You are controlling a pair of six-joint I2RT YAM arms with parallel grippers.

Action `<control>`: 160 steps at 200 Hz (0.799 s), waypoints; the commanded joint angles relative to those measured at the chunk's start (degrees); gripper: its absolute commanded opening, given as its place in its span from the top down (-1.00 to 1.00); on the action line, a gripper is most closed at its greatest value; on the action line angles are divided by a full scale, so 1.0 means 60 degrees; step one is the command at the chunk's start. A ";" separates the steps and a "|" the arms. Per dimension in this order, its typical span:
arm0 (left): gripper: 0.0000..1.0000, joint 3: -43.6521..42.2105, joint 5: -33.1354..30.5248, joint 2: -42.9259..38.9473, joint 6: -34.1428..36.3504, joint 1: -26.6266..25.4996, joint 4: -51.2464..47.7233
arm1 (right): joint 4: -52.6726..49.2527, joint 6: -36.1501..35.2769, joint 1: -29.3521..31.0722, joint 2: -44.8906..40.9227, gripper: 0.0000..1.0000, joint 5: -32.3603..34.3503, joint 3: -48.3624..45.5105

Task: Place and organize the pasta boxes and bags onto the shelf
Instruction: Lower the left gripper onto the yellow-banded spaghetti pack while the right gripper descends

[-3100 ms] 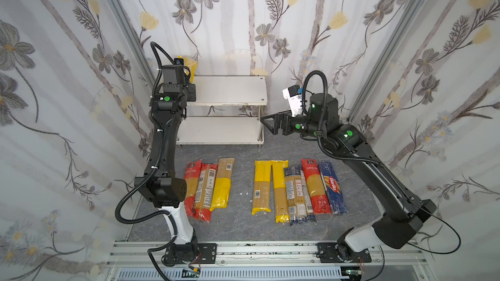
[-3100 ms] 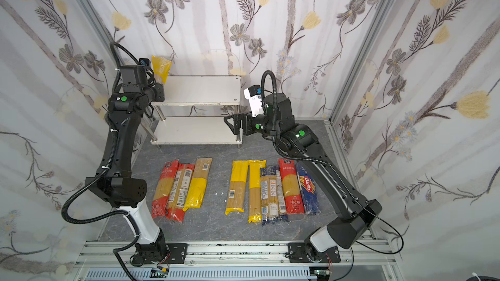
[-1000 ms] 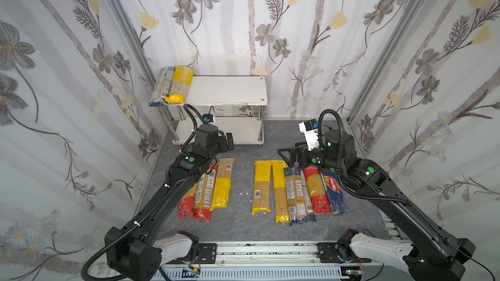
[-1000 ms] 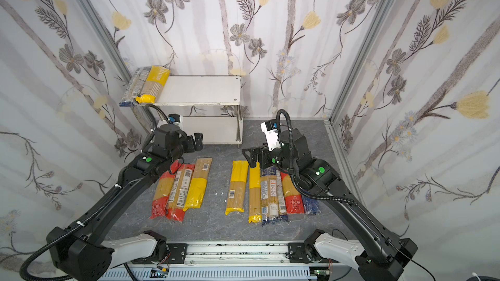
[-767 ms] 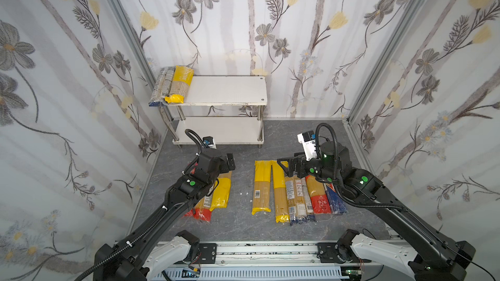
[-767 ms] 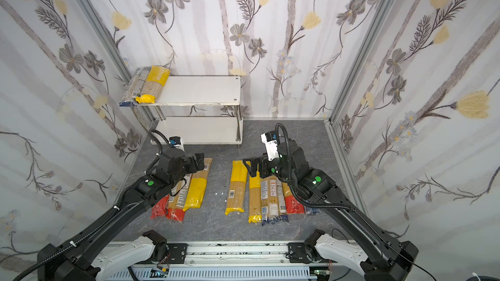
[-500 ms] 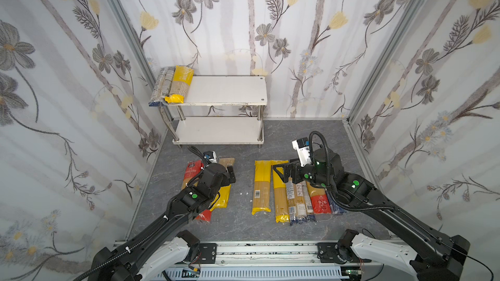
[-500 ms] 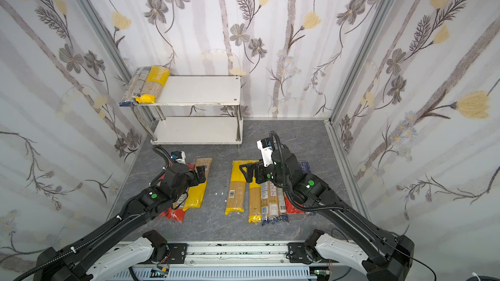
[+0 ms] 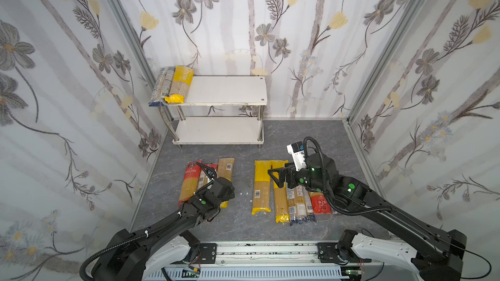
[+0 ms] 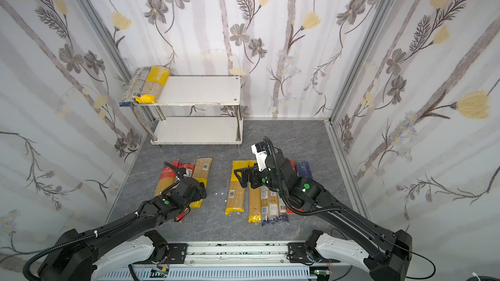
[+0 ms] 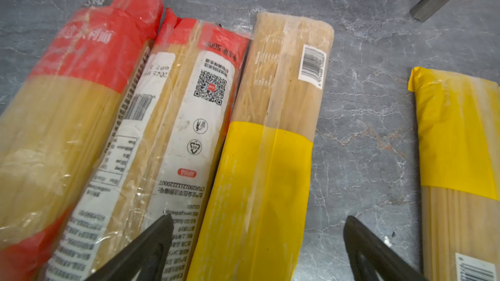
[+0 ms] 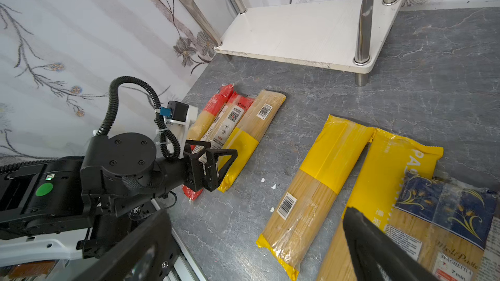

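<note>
The shelf stands at the back; a dark pack and a yellow pack lie on the left end of its top board. Three pasta bags lie on the floor at the left: two red-ended ones and a yellow-banded one. My left gripper is open, low over the yellow-banded bag, its fingers on either side of it. Several bags lie at the right, yellow ones leftmost. My right gripper hangs open above those, holding nothing.
The shelf's lower board is bare. A dark blue pack lies at the far right of the row, partly behind my right arm. Flowered walls close in three sides. Small white crumbs dot the grey floor between the two groups.
Both arms have drawn toward the front and sunk lower. The left gripper came down over the yellow-banded bag; the right gripper shifted left over the yellow bags. Both stayed open.
</note>
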 commanded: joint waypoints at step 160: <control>-1.00 0.0272 0.0347 0.1860 -0.1269 -0.1008 0.1204 | 0.0705 -0.0018 0.0006 -0.0461 -0.99 0.0272 -0.0822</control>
